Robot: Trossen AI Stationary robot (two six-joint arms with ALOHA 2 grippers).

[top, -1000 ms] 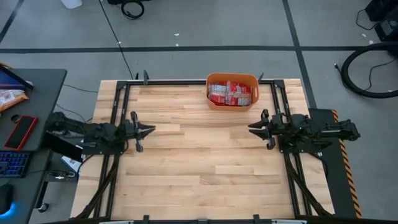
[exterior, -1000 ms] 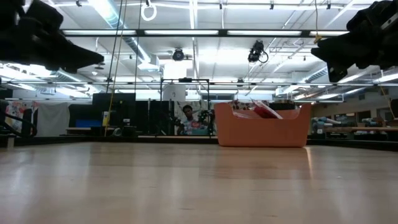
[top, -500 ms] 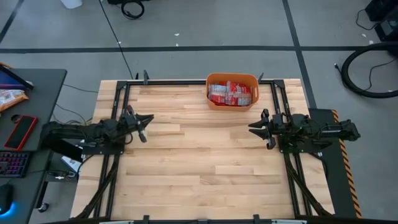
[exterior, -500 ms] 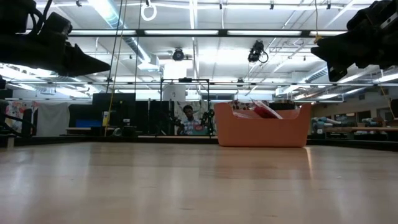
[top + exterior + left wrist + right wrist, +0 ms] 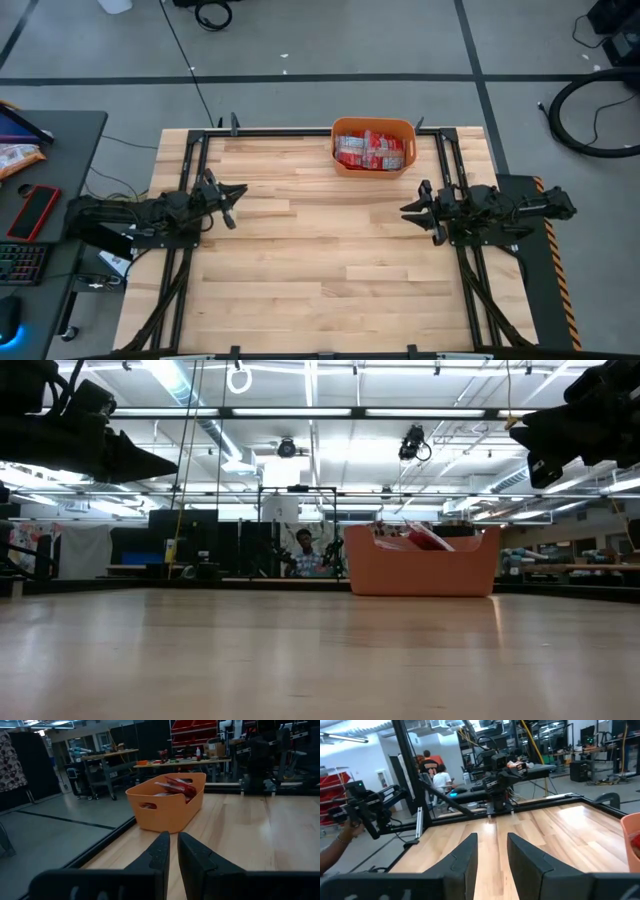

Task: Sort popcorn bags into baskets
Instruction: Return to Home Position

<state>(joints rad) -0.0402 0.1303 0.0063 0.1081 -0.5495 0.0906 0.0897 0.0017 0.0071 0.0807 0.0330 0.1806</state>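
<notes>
The orange basket (image 5: 373, 146) stands at the table's far edge, right of centre, on its flat bottom. It also shows in the low view (image 5: 422, 563) and the left wrist view (image 5: 167, 800). Several red popcorn bags (image 5: 368, 150) lie inside it, some sticking up over the rim (image 5: 415, 538). My left gripper (image 5: 235, 192) hovers level above the table's left side, pointing toward the basket. Its fingers (image 5: 160, 852) stand a narrow slit apart with nothing between them. My right gripper (image 5: 405, 210) hovers level on the right, open and empty (image 5: 491, 840).
Black frame rails (image 5: 190, 170) run along the table's left, right and far sides. A side desk at the left carries a red phone (image 5: 35, 212) and an orange-and-white snack packet (image 5: 15, 158). People (image 5: 432, 770) are in the room beyond. Bare wood (image 5: 320, 250) lies between the arms.
My left gripper has swung toward the table's far edge, turning to face the basket, then held still. Its finger gap looks unchanged.
</notes>
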